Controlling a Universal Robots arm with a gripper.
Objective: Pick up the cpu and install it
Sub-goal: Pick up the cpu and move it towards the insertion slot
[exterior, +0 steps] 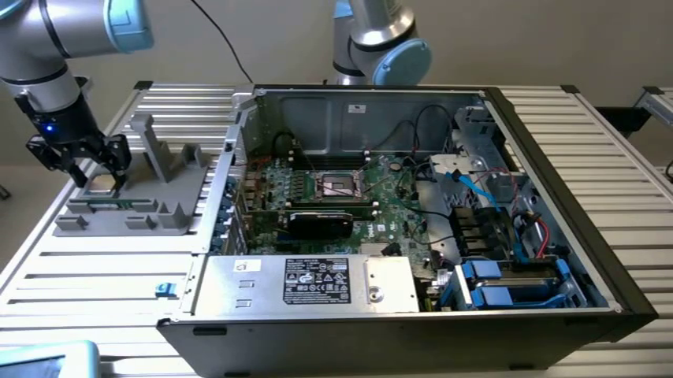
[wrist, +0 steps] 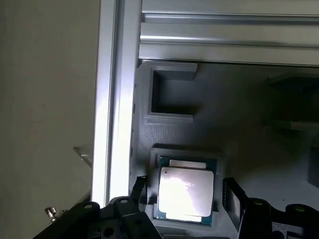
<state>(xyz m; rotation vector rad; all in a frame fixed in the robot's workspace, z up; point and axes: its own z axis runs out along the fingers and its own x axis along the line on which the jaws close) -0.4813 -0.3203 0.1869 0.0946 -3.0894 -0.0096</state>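
The cpu [exterior: 100, 187] lies flat in a shallow square pocket of a grey holder [exterior: 137, 206], its shiny metal top facing up, towards the exterior view's left end of the counter [exterior: 105, 268]. Seen from the wrist, the cpu [wrist: 185, 191] throws back a bright glare. Its thin dark rim is framed by the pocket's walls, and a deeper rectangular recess [wrist: 172, 94] is sunk into the holder nearby.

The gripper [exterior: 94, 175] hangs right over the chip with its fingers [wrist: 232, 196] spread wide, one on either side of the pocket. There is a gap between each finger and the chip's edges, so nothing is gripped. The arm [exterior: 47, 47] reaches down from the exterior view's upper left, and two grey upright posts [exterior: 158, 150] rise from the holder just beside it.

Next to the holder, towards the exterior view's right, an open computer case [exterior: 589, 236] sits on the slatted counter. On the green motherboard [exterior: 399, 213] inside it is the dark square socket [exterior: 339, 185] with its metal frame, well apart from the cpu. A black card [exterior: 321, 222] lies just on the near side of the socket. A metal power supply [exterior: 305, 283] with a label runs along the case's near edge, and blue drive trays [exterior: 505, 287] fill the near corner on the exterior view's right. Behind the case stands a second robot arm [exterior: 373, 39].
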